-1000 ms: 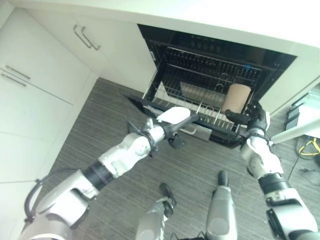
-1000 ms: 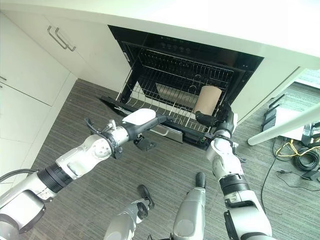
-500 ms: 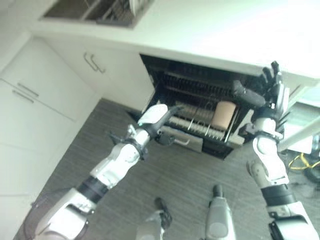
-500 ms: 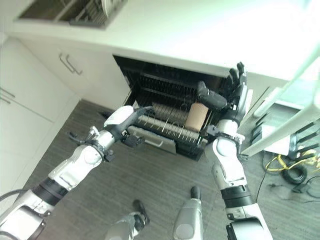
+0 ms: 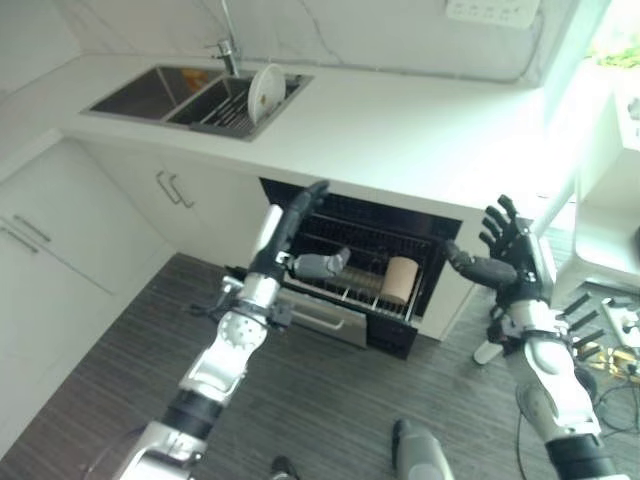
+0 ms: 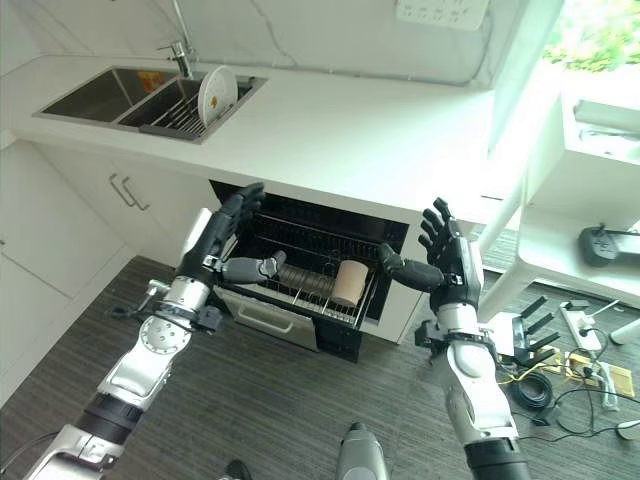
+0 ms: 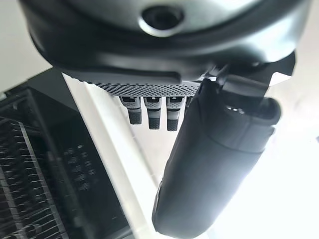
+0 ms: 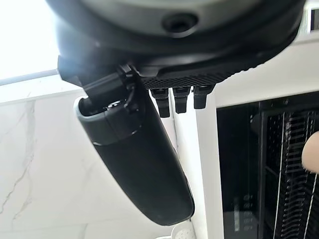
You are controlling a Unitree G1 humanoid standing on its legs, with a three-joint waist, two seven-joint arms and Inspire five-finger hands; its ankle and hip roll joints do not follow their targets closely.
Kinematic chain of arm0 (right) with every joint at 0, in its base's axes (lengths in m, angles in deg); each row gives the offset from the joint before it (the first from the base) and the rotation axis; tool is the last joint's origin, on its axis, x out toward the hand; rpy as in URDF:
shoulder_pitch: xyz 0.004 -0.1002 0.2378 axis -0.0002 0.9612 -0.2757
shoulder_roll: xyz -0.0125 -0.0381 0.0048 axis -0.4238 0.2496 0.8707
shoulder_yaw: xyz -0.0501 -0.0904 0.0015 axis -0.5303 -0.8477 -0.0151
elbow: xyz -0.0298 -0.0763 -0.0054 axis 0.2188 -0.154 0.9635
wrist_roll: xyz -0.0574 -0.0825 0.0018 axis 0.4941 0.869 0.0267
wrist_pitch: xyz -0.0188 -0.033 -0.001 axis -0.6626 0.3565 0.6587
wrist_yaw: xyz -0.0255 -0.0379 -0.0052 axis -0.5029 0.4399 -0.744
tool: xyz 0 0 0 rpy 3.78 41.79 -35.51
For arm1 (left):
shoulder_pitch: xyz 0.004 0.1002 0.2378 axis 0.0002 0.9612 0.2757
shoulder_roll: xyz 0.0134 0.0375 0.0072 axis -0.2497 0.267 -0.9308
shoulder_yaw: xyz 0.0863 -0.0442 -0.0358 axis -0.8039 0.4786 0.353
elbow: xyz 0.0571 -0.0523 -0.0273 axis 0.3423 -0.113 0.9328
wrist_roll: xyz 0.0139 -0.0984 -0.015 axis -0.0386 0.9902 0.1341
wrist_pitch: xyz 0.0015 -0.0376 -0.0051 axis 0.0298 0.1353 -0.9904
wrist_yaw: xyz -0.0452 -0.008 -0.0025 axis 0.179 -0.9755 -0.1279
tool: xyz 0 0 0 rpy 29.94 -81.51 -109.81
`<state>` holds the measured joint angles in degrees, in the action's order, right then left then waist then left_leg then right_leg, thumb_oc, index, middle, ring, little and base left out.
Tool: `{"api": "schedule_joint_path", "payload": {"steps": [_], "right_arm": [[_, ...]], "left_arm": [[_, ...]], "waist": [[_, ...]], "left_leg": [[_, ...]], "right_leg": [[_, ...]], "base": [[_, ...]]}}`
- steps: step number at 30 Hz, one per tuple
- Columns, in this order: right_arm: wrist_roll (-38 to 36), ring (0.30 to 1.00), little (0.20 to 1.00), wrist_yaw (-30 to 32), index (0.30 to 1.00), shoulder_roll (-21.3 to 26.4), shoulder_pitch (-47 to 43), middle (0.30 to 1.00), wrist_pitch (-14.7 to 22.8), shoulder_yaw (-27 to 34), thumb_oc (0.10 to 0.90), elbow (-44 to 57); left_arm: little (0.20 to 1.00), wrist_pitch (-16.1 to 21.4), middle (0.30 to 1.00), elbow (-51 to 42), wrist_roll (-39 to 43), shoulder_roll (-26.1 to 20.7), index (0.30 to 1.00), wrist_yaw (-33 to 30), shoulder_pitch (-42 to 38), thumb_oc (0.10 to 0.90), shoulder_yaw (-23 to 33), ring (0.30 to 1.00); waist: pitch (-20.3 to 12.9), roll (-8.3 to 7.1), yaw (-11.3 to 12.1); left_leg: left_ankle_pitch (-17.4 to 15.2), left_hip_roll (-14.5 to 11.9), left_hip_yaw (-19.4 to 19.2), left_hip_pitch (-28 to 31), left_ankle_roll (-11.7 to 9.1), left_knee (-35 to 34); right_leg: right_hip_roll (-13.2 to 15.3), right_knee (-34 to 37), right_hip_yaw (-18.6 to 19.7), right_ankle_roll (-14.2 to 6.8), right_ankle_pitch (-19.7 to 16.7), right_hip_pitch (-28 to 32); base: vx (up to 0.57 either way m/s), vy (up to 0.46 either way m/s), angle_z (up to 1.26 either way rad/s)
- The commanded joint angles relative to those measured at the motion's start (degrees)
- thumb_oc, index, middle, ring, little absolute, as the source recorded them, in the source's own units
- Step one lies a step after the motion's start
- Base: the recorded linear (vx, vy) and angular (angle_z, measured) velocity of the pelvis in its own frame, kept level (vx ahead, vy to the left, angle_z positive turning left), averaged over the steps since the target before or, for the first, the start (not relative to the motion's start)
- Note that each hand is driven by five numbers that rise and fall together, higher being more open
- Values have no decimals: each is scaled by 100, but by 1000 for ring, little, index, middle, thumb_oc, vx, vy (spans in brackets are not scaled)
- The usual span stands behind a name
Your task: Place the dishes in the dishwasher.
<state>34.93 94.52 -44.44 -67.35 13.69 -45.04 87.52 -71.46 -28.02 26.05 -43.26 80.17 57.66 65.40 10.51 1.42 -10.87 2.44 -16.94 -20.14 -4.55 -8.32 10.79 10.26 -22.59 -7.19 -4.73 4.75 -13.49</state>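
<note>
Left hand (image 6: pixel 222 240): raised before the dishwasher's left edge, fingers straight, thumb out, empty.
Right hand (image 6: pixel 448 268): raised right of the opening, fingers spread wide, empty.
Dishwasher (image 6: pixel 395 232): open under the counter, rack (image 6: pixel 300 285) pulled out.
Cup (image 6: pixel 349 283): tan, in the rack's right part.
Plate (image 6: pixel 212 93): white, on edge in the sink (image 6: pixel 95 95), well apart.

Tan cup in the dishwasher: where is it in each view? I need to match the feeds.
Left eye view: tan cup upright at the right end of the dishwasher rack.
Right eye view: same spot, near picture centre.
Right wrist view: a tan sliver against the dark rack.
Left wrist view: rack wires; cup not made out.
Shared landmark: the rack.
</note>
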Motion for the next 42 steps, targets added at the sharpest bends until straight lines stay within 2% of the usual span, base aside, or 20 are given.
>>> {"api": "schedule_joint_path", "payload": {"steps": [1,5,6,9,14,16,18,20,22,25,27,29,30,32,33,35,37,38,40,42], "right_arm": [[-16,900,900,-317,900,70,-399,900,456,252,800,870],[57,900,900,-402,900,-18,-312,900,487,217,800,836],[-797,900,900,-706,900,45,-1052,900,675,-5,800,-253],[-885,900,900,-746,900,11,-1111,900,786,1,800,-268],[-651,900,900,-567,900,91,-953,900,471,100,800,-52],[-596,900,900,-539,900,113,-938,900,480,106,800,-34],[-599,900,900,-440,900,132,-932,900,576,109,800,-2],[-599,900,900,-412,900,82,-996,900,633,126,800,-32],[-518,900,900,-499,900,80,-948,900,712,186,800,161],[-630,900,900,-573,900,289,-761,900,594,450,800,589],[-658,900,900,-548,900,365,-734,900,656,528,800,676],[-554,900,900,-303,900,332,-710,900,742,599,800,767],[-526,900,900,-259,900,222,-656,900,723,672,800,852],[-511,900,900,-334,900,55,-597,900,764,687,800,886],[-485,900,900,-324,900,7,-625,900,764,651,800,904],[-361,900,900,-235,900,-52,-724,900,860,570,800,873],[-205,900,900,-78,900,-83,-787,900,944,449,800,866],[-168,900,900,83,900,-85,-849,900,1063,376,800,769],[-212,900,900,127,900,-49,-834,900,1131,403,800,759],[-286,900,900,0,900,10,-792,900,1139,500,800,759]], "left_arm": [[900,467,900,-365,79,1,900,-185,-315,800,256,900],[900,405,900,-355,-45,-29,900,-199,-224,800,264,900],[900,151,900,-296,704,-49,900,284,548,800,513,900],[900,76,900,-246,634,3,900,346,416,800,390,900],[900,33,900,-172,609,-37,900,353,398,800,443,900],[900,58,900,-195,593,-43,900,342,423,800,469,900],[900,22,900,-291,551,-21,900,378,422,800,489,900],[900,-67,900,-373,503,11,900,383,378,800,483,900],[900,-5,900,-459,511,11,900,78,550,800,589,900],[900,228,900,-242,636,-89,900,-23,711,800,879,900],[900,301,900,-180,716,-166,900,17,765,800,981,900],[900,189,900,-165,665,-229,900,145,823,800,1054,900],[900,120,900,-209,572,-244,900,167,854,800,1062,900],[900,68,900,-347,370,-284,900,191,1061,800,1151,900],[900,3,900,-436,274,-305,900,197,1152,800,1220,900],[900,-70,900,-528,243,-425,900,194,1263,800,1367,900],[900,-80,900,-390,380,-624,900,224,1120,800,1402,900],[900,-50,900,-285,404,-594,900,338,1032,800,1326,900],[900,-52,900,-319,330,-465,900,450,1047,800,1241,900],[900,107,900,-327,243,-381,900,494,1108,800,1180,900]], "waist": [[-368,-56,-41],[-427,-65,-2],[-132,-198,769],[-209,-192,788],[-257,-193,763],[-232,-212,738],[-99,-298,758],[55,-240,752],[151,3,752],[110,155,653],[58,203,632],[-5,193,676],[-18,163,739],[-51,150,910],[-68,154,1008],[-122,170,1168],[-205,102,1201],[-256,-25,1177],[-269,-110,1090],[-270,-155,1001]], "left_leg": [[-498,-338,213,16,-199,640],[-532,-281,184,20,-168,640],[-981,1370,1675,-176,566,640],[-1019,1381,1750,-191,538,640],[-1035,1394,1756,-128,559,640],[-1040,1385,1601,-10,591,640],[-763,1362,1409,57,619,640],[-538,1099,1441,-77,546,640],[24,517,1769,-556,205,640],[64,184,2064,-907,48,640],[-108,264,2098,-862,54,640],[-384,490,2046,-716,114,640],[-475,717,2095,-625,190,640],[-608,1007,2002,-452,380,640],[-627,1077,1925,-408,427,640],[-728,1172,1696,-357,522,640],[-876,1407,1561,-381,712,640],[-1002,1633,1517,-359,857,640],[-1045,1823,1518,-342,906,640],[-1079,1962,1505,-292,936,640]], "right_leg": [[107,540,-125,-483,70,672],[148,540,-197,-512,61,661],[-608,540,189,-190,118,841],[-633,540,122,-146,225,923],[-692,540,42,-47,345,1043],[-663,540,29,-14,360,1075],[-554,540,-5,59,317,1190],[-580,540,-43,74,269,1290],[-562,540,48,-3,412,1425],[-372,540,322,-154,522,1557],[-187,540,445,-290,532,1602],[149,540,524,-518,431,1589],[372,540,513,-647,278,1531],[743,540,311,-583,-160,1417],[796,540,155,-559,-265,1385],[717,540,-176,-550,-366,1326],[149,540,-345,-469,-149,1216],[-418,540,-410,-291,77,1011],[-784,540,-270,-141,159,878],[-946,540,-196,-75,139,754]], "base": [[-47,31,-12],[-23,29,-6],[40,-9,-2],[85,-44,-54],[110,-48,35],[80,22,13],[96,130,14],[134,368,30],[209,632,47],[281,662,21],[305,668,-23],[229,561,-32],[181,506,-33],[144,433,-30],[80,348,-56],[43,302,-92],[63,276,-78],[106,228,-26],[119,106,-11],[146,40,13]]}}
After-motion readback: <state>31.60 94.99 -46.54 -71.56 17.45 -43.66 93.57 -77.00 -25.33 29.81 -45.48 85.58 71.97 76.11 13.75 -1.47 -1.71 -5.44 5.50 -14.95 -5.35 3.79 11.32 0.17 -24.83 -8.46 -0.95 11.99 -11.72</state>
